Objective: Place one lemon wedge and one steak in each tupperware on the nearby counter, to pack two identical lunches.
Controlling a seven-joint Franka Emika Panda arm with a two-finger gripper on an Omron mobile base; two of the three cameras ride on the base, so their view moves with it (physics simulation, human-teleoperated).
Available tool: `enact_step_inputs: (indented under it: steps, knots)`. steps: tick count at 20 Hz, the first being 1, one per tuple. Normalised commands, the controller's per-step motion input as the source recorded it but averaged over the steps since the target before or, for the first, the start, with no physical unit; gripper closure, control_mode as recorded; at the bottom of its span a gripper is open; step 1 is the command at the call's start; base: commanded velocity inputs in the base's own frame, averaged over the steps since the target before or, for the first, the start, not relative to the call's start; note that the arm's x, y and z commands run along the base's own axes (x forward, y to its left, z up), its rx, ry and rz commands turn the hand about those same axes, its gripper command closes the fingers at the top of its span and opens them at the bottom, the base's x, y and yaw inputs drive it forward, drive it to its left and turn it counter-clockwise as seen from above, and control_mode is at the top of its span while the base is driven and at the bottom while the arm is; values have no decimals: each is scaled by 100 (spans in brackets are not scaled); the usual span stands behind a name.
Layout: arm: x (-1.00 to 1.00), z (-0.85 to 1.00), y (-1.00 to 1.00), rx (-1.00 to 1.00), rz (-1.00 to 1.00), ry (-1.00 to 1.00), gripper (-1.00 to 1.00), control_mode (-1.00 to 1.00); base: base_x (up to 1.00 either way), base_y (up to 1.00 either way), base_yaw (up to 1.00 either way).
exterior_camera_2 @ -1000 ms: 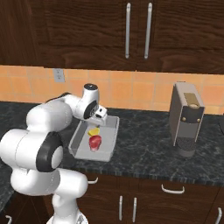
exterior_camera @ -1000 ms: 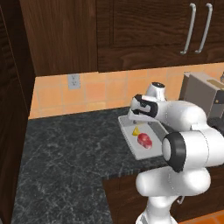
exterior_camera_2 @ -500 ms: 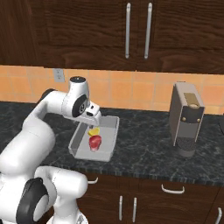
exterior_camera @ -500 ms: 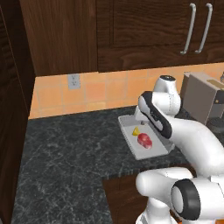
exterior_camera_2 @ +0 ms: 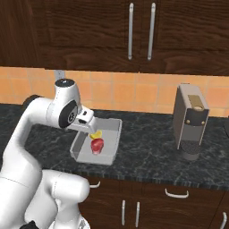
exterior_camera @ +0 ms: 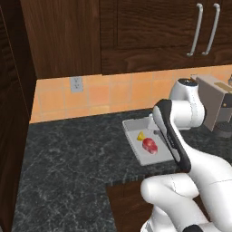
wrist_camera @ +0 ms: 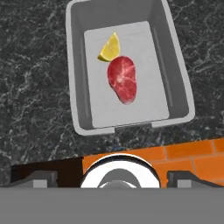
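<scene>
Sitting in the shallow light-grey rectangular tupperware tray [wrist_camera: 129, 114] on the black-grey speckled stone worktop [exterior_camera: 72, 154] are one small yellow lemon wedge [wrist_camera: 109, 49] and one red-pink steak lump [wrist_camera: 123, 79] with paler marbling. The wedge lies just beside the steak, touching or almost touching it, both near the middle of the tray floor. That tray looks packed as the task wants.

Above the tray hangs the white arm's gripper [exterior_camera_2: 88, 126], released and holding nothing, its jaws spread wide. A grey box-shaped coffee machine [exterior_camera_2: 191, 120] stands on the worktop well apart from the tray, on the side away from the arm's base in the right base view.

I judge both pieces light. The steak should be soft and a little slick, so it would squash if pinched hard; taking it across its narrower middle seems safest. The wedge looks firmer but tiny and tapered, likely to squirt free, so its two flat cut faces offer the better hold.
</scene>
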Motion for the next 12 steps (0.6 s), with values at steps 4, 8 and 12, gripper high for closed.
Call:
enact_step_inputs:
  steps: [4,8,12]
  knots:
    - [-44,40,0,0,0,-12,-100,-100,0,0,0]
    - [-47,43,0,0,0,-16,-100,-100,0,0,0]
    - [-29,16,0,0,0,-6,-100,100,-42,-6,0]
